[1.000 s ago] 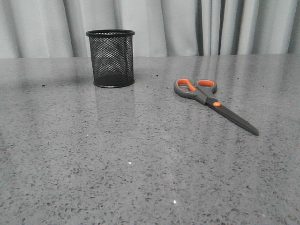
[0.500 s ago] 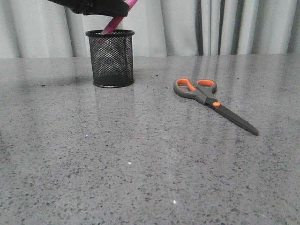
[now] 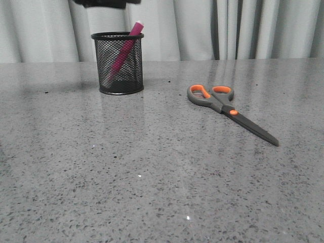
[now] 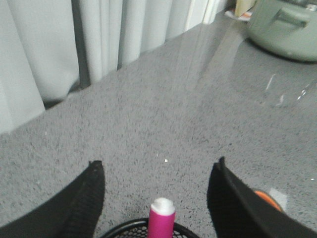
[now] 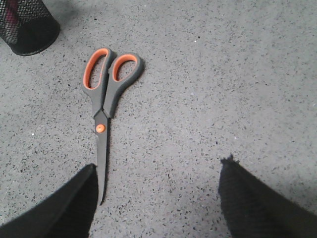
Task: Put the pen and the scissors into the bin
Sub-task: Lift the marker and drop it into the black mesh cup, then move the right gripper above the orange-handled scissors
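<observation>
The magenta pen (image 3: 123,50) leans inside the black mesh bin (image 3: 117,63), its white tip above the rim; it also shows in the left wrist view (image 4: 162,218) between my open fingers. My left gripper (image 4: 157,166) is open and empty just above the bin's rim (image 4: 124,229); in the front view only its dark underside (image 3: 101,3) shows at the top edge. The scissors (image 3: 228,109) lie flat and closed on the table, right of the bin. My right gripper (image 5: 158,166) is open above the table, the scissors' (image 5: 103,106) blade tip beside one finger.
Grey speckled tabletop (image 3: 152,177) with a pale curtain (image 3: 228,28) behind. A green-grey pot (image 4: 285,25) stands far off in the left wrist view. The bin's base (image 5: 27,29) shows in the right wrist view beyond the scissors' handles.
The left gripper brought the pen over the bin, let it go and rose. The pen now leans inside the bin. The scissors have not moved.
</observation>
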Action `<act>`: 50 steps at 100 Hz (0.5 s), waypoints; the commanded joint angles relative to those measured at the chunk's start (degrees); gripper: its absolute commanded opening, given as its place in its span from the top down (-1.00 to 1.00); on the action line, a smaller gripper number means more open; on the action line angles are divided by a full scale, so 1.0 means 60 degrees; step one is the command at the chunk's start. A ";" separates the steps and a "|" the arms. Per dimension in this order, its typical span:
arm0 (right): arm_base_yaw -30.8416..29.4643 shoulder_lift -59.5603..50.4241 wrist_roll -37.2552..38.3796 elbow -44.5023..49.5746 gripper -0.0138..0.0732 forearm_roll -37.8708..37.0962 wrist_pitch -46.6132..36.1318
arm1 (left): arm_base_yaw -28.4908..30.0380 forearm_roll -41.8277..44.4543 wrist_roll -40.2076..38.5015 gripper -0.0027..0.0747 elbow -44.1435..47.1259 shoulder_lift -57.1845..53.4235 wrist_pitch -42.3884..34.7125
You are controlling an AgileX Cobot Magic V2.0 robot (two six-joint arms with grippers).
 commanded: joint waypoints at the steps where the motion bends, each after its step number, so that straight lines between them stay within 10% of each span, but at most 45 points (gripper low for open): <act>1: 0.0003 0.0002 -0.0098 -0.0354 -0.39 0.0124 -0.0495 | 0.0380 -0.0655 0.0024 0.17 -0.0572 -0.0998 0.0992; 16: 0.0003 0.0002 -0.0098 -0.0354 -0.39 0.0124 -0.0508 | 0.1115 -0.0382 0.0018 0.98 -0.0660 -0.2009 0.1787; 50: 0.0003 0.0076 -0.0098 -0.0354 -0.39 0.0773 -0.0539 | 0.2309 0.3470 -0.2986 0.98 -0.0617 -0.4864 0.0958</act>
